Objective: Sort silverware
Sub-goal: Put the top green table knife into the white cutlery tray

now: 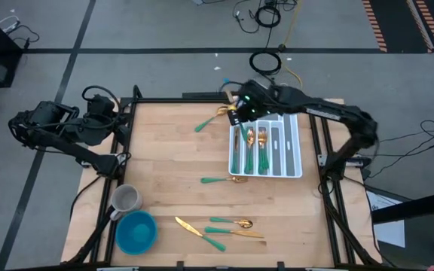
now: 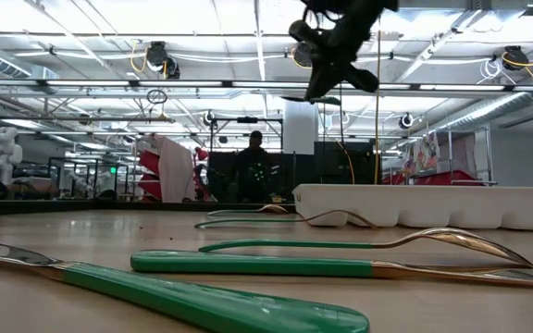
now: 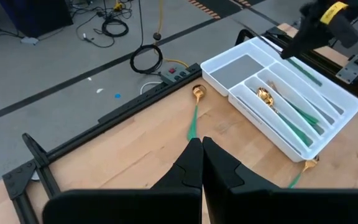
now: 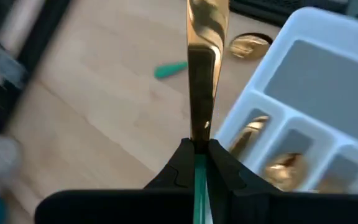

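Note:
My right gripper (image 1: 239,113) hangs above the far-left corner of the white tray (image 1: 298,154), shut on a gold-bladed, teal-handled piece that looks like a knife (image 4: 202,68). In the low view it is high above the table (image 2: 329,51). Several forks and spoons (image 1: 252,143) lie in the tray's compartments. Loose pieces lie flat on the table: a spoon (image 1: 211,120) left of the tray, one (image 1: 218,180) just in front of the tray's near-left corner, and three (image 1: 221,227) by the near edge. My left gripper (image 3: 202,163) is shut and empty, parked at the table's far-left corner (image 1: 100,120). My right gripper pinches the knife between its two fingers about where the gold blade meets the teal handle (image 4: 199,163). The gold blade (image 4: 204,56) sticks out ahead of the fingertips and the handle runs back between the fingers. The piece is lifted clear, over the tray's edge.
A grey mug (image 1: 126,199) and a blue bowl (image 1: 136,231) stand near the table's near-left corner. Black frame rails run along the table's edges (image 1: 126,143). Bare wood lies in the table's middle (image 1: 172,165). A person (image 2: 253,166) stands far back in the room.

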You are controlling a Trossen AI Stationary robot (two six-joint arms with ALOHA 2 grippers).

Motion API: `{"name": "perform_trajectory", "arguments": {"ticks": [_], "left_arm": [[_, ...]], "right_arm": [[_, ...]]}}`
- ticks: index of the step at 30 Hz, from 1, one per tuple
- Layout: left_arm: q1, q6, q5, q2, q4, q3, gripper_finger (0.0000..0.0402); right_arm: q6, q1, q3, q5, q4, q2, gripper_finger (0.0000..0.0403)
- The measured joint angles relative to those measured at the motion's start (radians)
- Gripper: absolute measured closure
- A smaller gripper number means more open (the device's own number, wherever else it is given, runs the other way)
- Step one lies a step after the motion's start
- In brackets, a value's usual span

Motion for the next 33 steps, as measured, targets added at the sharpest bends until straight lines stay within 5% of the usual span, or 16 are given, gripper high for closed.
{"name": "perform_trajectory", "arguments": {"ticks": [8, 23, 33], "left_arm": [[0.000, -0.009, 0.000, 0.000, 0.006, 0.000, 0.0401], [0.000, -0.026, -0.005, 0.005, 0.027, 0.000, 0.0401], [0.000, -0.031, -0.007, 0.007, 0.027, 0.000, 0.0401]], "right_arm": [[0.204, 0.046, -0.331, 0.058, 0.433, -0.127, 0.0402], [0.390, 0.126, -0.551, 0.128, 0.515, -0.086, 0.0402], [0.479, 0.127, -0.698, 0.111, 0.766, -0.083, 0.0403]]}}
